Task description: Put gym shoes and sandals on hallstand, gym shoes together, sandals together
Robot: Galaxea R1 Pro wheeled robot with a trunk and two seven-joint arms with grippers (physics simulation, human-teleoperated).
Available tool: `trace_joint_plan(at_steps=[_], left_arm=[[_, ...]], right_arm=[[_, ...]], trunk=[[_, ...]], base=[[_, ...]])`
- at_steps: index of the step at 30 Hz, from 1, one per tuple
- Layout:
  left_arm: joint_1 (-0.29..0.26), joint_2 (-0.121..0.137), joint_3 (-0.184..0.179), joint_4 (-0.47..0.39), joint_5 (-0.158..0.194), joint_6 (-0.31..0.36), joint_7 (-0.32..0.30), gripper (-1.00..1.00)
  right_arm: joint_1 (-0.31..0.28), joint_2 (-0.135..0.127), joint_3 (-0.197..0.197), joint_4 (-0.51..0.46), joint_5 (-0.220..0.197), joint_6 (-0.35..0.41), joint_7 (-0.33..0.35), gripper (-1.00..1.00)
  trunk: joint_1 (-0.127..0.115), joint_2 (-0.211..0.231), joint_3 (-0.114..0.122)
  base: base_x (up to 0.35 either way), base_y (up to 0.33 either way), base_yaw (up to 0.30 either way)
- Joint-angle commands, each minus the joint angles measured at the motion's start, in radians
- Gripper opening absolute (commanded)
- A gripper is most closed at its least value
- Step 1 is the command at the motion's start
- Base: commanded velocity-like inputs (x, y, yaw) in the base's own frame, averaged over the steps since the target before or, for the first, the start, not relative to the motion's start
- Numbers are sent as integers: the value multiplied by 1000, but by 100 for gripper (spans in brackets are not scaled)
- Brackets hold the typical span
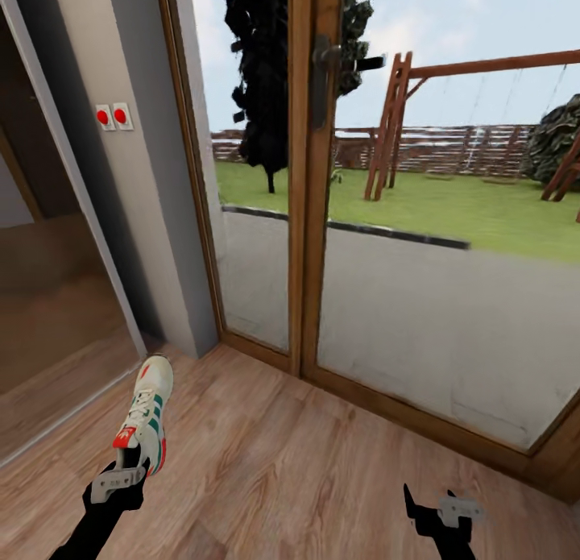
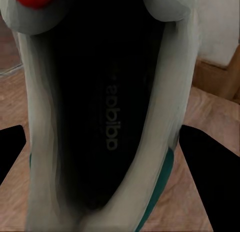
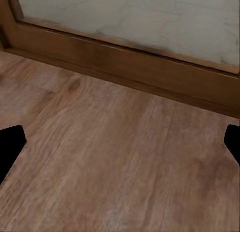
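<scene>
One gym shoe point(image 1: 145, 419), cream-white with green stripes and red accents, hangs above the corridor floor point(image 1: 282, 463) at the lower left, toe pointing away. My left gripper point(image 1: 121, 473) is shut on its heel end. In the left wrist view the shoe's dark inside point(image 2: 107, 117) lies between the black fingers point(image 2: 207, 159). My right gripper point(image 1: 439, 508) stands open at the lower right, with bare floor point(image 3: 120, 157) between its fingertips point(image 3: 10, 144). The sandals and the hallstand are out of view.
A wood-framed glass door point(image 1: 310, 221) with a dark handle point(image 1: 326, 60) stands straight ahead, its bottom rail point(image 3: 130, 66) close before my right gripper. A grey wall pillar with two red switches point(image 1: 113, 115) and a doorway point(image 1: 48, 318) are at the left.
</scene>
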Motion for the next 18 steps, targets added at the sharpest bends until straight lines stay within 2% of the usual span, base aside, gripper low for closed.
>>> trace_joint_plan(at_steps=[1,2,4,6,8,9,14,18], left_arm=[[4,0,7,18,5,-5,-6,-100],[10,1,17,36,13,-13,-6,-100],[20,3,75,90,41,-65,-7,-100],[22,3,99,119,46,-91,-8,-100],[24,4,129,186,50,-137,-9,-100],[24,4,129,186,50,-137,-9,-100],[25,16,152,352,49,-231,-10,-100],[24,17,150,366,45,-239,-10,-100]], right_arm=[[-1,1,-9,1,6,-3,8,100],[-1,1,-9,2,6,-4,8,100],[-1,0,-9,2,6,-4,9,100],[-1,-1,-10,2,6,-4,9,100],[0,-1,-10,7,7,-4,9,100],[0,-1,-10,7,7,-4,9,100],[1,-1,-10,49,6,-5,8,100],[1,-1,-10,54,8,-5,8,100]], trunk=[[0,0,-1],[0,0,-1],[0,0,-1],[0,0,-1],[0,0,-1],[0,0,-1],[0,0,-1],[0,0,-1]], base=[[331,-102,278],[324,-102,278],[314,-102,278],[311,-103,278],[309,-103,278],[308,-103,278],[304,-81,278],[156,-9,278]])
